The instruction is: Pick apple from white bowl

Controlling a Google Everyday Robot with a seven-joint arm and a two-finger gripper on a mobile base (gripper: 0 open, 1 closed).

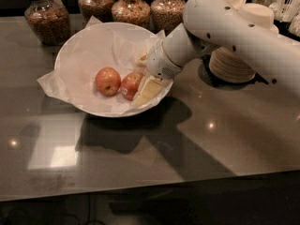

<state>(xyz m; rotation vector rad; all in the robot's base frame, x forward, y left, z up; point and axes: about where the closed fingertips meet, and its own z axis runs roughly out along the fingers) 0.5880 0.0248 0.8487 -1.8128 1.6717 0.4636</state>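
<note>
The white bowl (79, 46), lined with crumpled white tissue, stands at the table's back left. Two apples lie in it. The right one (130, 84) is red-orange with a small white sticker low on its skin. The left one (108, 81) is a similar red apple without a sticker. My gripper (139, 80) reaches into the bowl from the right. Its cream fingers (149, 91) stand open on either side of the stickered apple's right half, one behind it and one in front. The white arm (220, 27) covers the bowl's right rim.
Several glass jars of brown grain (47, 20) line the back edge behind the bowl. A stack of small paper bowls (234, 62) stands behind the arm. Bare glossy tabletop (187, 144) spreads in front, with the table's front edge near the bottom.
</note>
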